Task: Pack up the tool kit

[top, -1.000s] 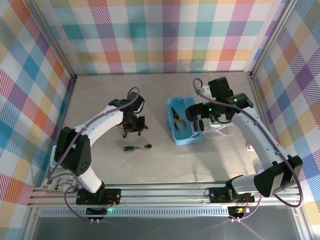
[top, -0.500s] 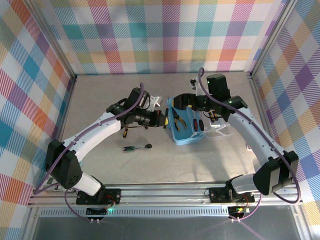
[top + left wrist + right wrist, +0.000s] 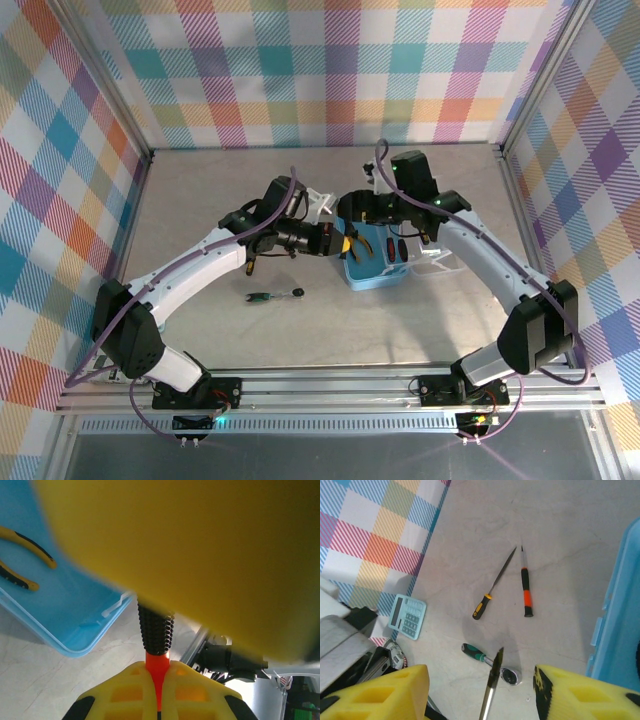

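Moved within the last second: the left arm has swung from mid-desk to the box's left rim, and the right arm has drawn leftward across the box to meet it.

- Desk (image 3: 200, 200): pale, marbled, with plaid walls around it.
- Tool kit box (image 3: 370, 281): light blue, open, on the desk right of centre.
- Clear lid (image 3: 440, 265): on the desk, touching the box's right side.
- Left pincer (image 3: 157, 667): pressed together on a red-and-black screwdriver (image 3: 156, 630) at the box's left rim.
- Right pincer (image 3: 480, 676): fingers spread, just beside the left pincer. A thin metal shaft stands between them, touching neither.
- Calculator (image 3: 407, 616): teal, near the foot of the plaid wall.
- Pliers (image 3: 35, 551): yellow-and-black handles, lying in the box.
- Ratchet wrench (image 3: 277, 295): green handle, on the desk left of the box.
- Orange-and-black screwdriver (image 3: 525, 592): on the desk beyond the wrench.
- Yellow-handled thin tool (image 3: 492, 585): just beside that screwdriver.
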Controlling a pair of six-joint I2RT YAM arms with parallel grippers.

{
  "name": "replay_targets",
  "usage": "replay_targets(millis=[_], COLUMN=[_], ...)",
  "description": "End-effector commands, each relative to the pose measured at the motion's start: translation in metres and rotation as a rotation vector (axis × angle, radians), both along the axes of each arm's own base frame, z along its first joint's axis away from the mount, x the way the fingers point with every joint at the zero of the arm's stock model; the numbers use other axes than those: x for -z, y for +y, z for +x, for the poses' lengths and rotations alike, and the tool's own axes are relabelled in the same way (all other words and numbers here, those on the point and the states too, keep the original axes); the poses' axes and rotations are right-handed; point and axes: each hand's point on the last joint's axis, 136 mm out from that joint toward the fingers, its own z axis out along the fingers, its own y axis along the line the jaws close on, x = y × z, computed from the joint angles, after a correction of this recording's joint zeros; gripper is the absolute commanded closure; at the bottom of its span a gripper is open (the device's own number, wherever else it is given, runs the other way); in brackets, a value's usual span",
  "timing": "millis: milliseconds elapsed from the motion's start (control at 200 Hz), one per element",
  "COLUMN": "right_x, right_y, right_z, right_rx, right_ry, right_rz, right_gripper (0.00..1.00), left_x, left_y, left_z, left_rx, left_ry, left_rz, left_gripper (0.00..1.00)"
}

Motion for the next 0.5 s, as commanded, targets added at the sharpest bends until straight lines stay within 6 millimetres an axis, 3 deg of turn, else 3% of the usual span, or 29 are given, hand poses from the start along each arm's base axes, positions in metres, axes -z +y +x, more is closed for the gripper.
replay_targets(millis=[0,140,275,305,390,495], right_x=[-0.004,-0.002,0.001,0.001,0.000,-0.005], right_y=[0.004,0.003,-0.004,-0.007,-0.022,-0.072], right_z=[0.003,0.001,0.002,0.002,0.006,0.018], right_rx=[0.006,0.013,0.035,0.041,0.062,0.150], right_ry=[-0.022,-0.019,-0.027,-0.032,-0.043,-0.068], right_rz=[-0.008,-0.018,-0.054,-0.067,-0.112,-0.180], right_gripper=[0.51,0.66,0.95,1.00,1.00,1.00], left_x=[-0.026,-0.027,-0.027,-0.027,-0.027,-0.027], left_y=[-0.011,-0.011,-0.011,-0.010,-0.004,0.023], left_z=[0.001,0.002,0.004,0.005,0.006,0.013], left_rx=[0.027,0.026,0.019,0.014,-0.001,-0.068], left_ry=[-0.049,-0.053,-0.054,-0.057,-0.082,-0.139], left_rz=[-0.068,-0.070,-0.066,-0.061,-0.025,0.089], left_gripper=[1.00,1.00,1.00,0.93,0.63,0.23])
